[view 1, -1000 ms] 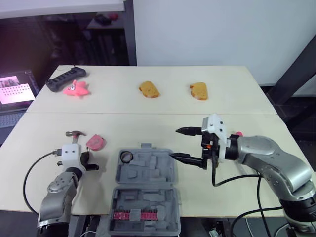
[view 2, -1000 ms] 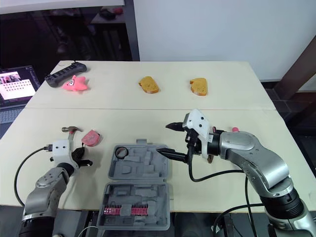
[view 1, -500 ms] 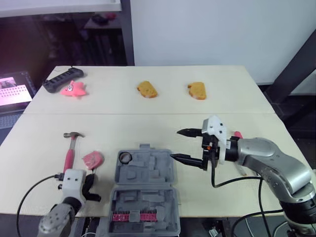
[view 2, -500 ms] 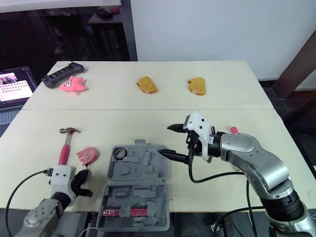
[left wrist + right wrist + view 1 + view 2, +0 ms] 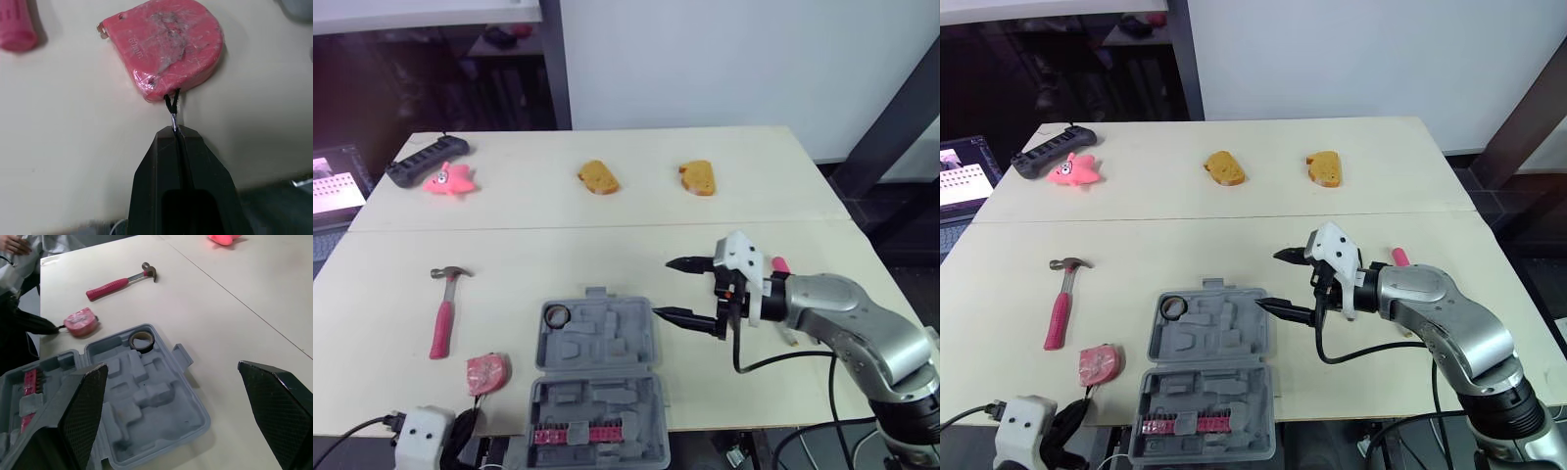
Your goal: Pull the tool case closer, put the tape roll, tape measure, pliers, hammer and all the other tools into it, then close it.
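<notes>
The left claw has drawn back toward the near edge of the counter and taken the tape measure with it. A second ago the tape measure lay left of the tool case, level with its far half. Now it sits left of the case's hinge line. The hammer, which the left arm partly covered, lies in plain sight farther left of the case. As I judge it, the tape measure is being dragged rather than lifted, and it still has to go into the case.

The right claw has hardly moved. It hangs just right of the case's far half, spread wide and empty. The case lies open at the counter's near edge, the tape roll already in the far-left pocket and a strip of red bits in the near half.

The left wrist view shows what the head views cannot: the fingers are pressed together on the tape measure's thin black cord, not on its body. The right wrist view adds a person's hand past the case's left side.
</notes>
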